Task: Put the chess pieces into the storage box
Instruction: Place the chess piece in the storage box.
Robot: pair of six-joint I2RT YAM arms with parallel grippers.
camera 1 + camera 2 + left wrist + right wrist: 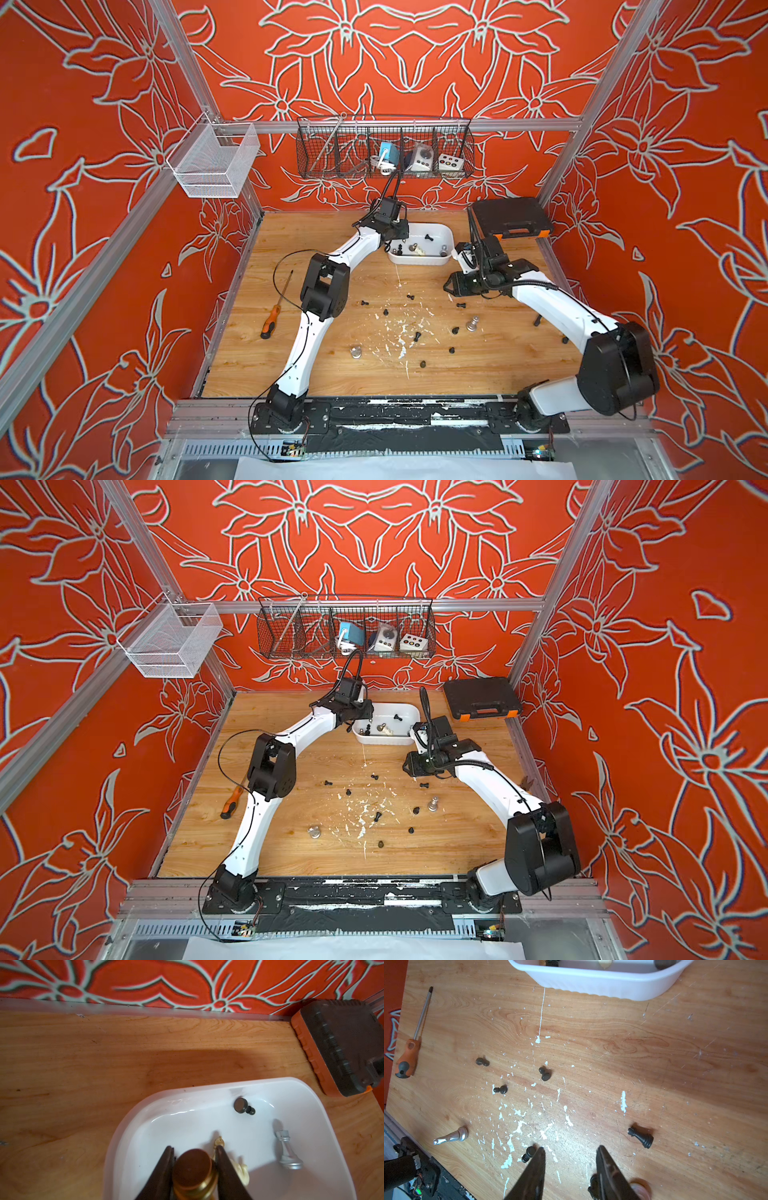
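In both top views the storage box [419, 260] [386, 740] is sitting toward the back of the wooden bench [325, 364], near the black case [511, 216]. The left arm is reaching over the box's left end. The right arm is hovering in front of the box, and small black chess pieces [417, 336] are lying scattered further forward on the bench.

In the left wrist view the left jaws are clamping a gold piece [194, 1169], with its brown base facing the camera, over the box's inside. A black pawn [243, 1106], a silver piece [287, 1152] and a cream piece [242, 1169] are lying in the box.

In the right wrist view the right jaws are standing apart and gripping nothing above the bench. A fallen pawn [528, 1154] is lying just beside one tip and a black rook [641, 1137] is lying near the other. The orange-handled screwdriver [409, 1057] is lying well apart.
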